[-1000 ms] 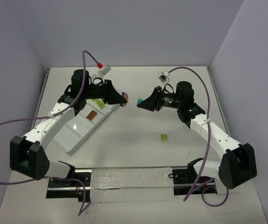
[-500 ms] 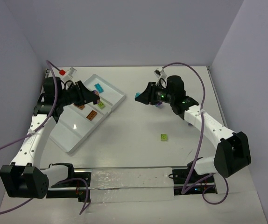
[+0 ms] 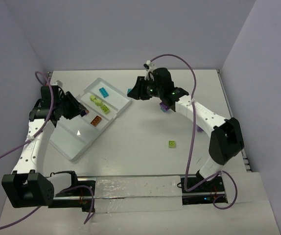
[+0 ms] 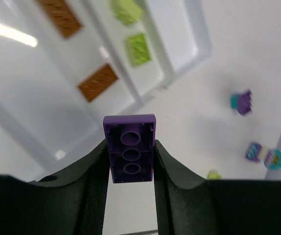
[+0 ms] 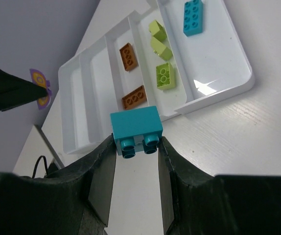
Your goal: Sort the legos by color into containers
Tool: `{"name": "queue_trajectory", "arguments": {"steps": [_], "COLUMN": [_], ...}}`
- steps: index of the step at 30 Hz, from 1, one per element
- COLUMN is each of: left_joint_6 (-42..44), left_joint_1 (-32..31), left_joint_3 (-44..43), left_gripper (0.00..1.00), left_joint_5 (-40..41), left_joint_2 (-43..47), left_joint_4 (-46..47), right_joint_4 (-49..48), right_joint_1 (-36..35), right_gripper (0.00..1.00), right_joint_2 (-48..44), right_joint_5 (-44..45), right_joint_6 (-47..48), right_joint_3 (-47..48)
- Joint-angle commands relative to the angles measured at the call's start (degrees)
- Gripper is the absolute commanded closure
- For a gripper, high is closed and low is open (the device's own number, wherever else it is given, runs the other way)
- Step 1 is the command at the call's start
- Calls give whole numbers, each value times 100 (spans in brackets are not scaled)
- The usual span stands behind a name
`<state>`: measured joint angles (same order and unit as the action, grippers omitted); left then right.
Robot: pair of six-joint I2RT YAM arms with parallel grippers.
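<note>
My left gripper (image 4: 129, 147) is shut on an oblong purple brick (image 4: 129, 155), seen from its underside, above the near side of the white tray (image 4: 179, 29). In the top view it (image 3: 81, 110) hangs over the tray's left part. My right gripper (image 5: 136, 142) is shut on a teal brick (image 5: 135, 125) just off the tray's right edge (image 5: 214, 95); it also shows in the top view (image 3: 130, 92). One teal brick (image 5: 193, 17), three lime bricks (image 5: 164, 76) and two orange-brown bricks (image 5: 134, 97) lie in separate compartments.
A lime brick (image 3: 172, 143) lies loose on the table right of centre. A purple brick (image 3: 164, 106) lies under the right arm. Two narrow compartments (image 5: 89, 98) at the tray's left hold nothing. The walls stand close behind and on both sides.
The left arm has swung back left with the purple brick, from past the tray's right edge to its left part. The right arm has carried the teal brick left to the tray's far right corner.
</note>
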<state>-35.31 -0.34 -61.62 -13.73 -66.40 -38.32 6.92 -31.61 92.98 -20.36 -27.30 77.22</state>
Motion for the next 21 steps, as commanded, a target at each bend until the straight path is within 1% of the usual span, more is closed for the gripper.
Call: {"name": "queue_trajectory", "arguments": {"steps": [1,2,4,6,11,17,19,21], "left_joint_6": [-425,-476,-634,-669,-931,-1264,-1273,-1279], "left_joint_1": [590,658,791,885,988,1001,998,995], "left_joint_3": [4,62,151,220,401,145,51,1], "left_gripper": [100,100,100,100,100,100,97,90], "left_joint_5": [1134,1217,1808,1889,1669,1959,2006,2070], "left_joint_2": [-19,-13,-13,-81,-871,-1720,-1955,-2070], "left_joint_4": [-529,-574,-641,-565,218,534,598,580], "right_joint_4": [341,360,432,458,343,391,383,360], "right_joint_1": [-212,-240,-336,-388,-456,-455,-451,-451], "right_gripper": [100,100,100,100,100,100,100,100], "right_joint_2": [414,475,658,779,1272,1994,2231,2479], "right_joint_5": [415,442,542,593,424,639,703,755], "right_joint_6": [-17,-33,-12,5,-99,-191,-317,-422], "right_joint_3": [578,642,787,881,1228,1873,2160,2275]}}
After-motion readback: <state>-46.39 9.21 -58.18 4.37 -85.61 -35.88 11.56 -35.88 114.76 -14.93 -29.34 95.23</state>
